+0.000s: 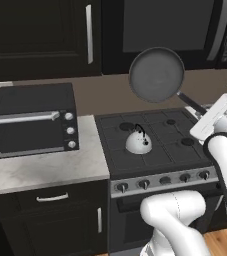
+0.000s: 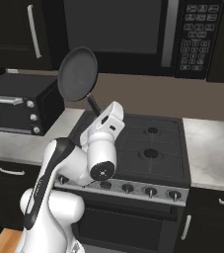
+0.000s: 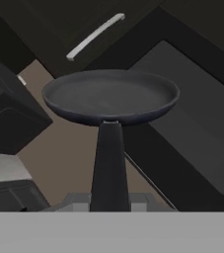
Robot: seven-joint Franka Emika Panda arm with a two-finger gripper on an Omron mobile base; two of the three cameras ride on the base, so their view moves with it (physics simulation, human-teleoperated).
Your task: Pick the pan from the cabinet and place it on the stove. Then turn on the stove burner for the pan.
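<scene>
The pincer [image 1: 199,111] is squeezed shut on the end of the long handle of the pan [image 1: 156,75], so the pan sticks up and out past it, high over the stove [image 1: 155,142], ready to go down.

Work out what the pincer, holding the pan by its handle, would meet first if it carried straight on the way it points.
Probably the black microwave mounted above the stove: the pincer points up along the round dark grey frying pan towards its door, though depth is unclear.
</scene>
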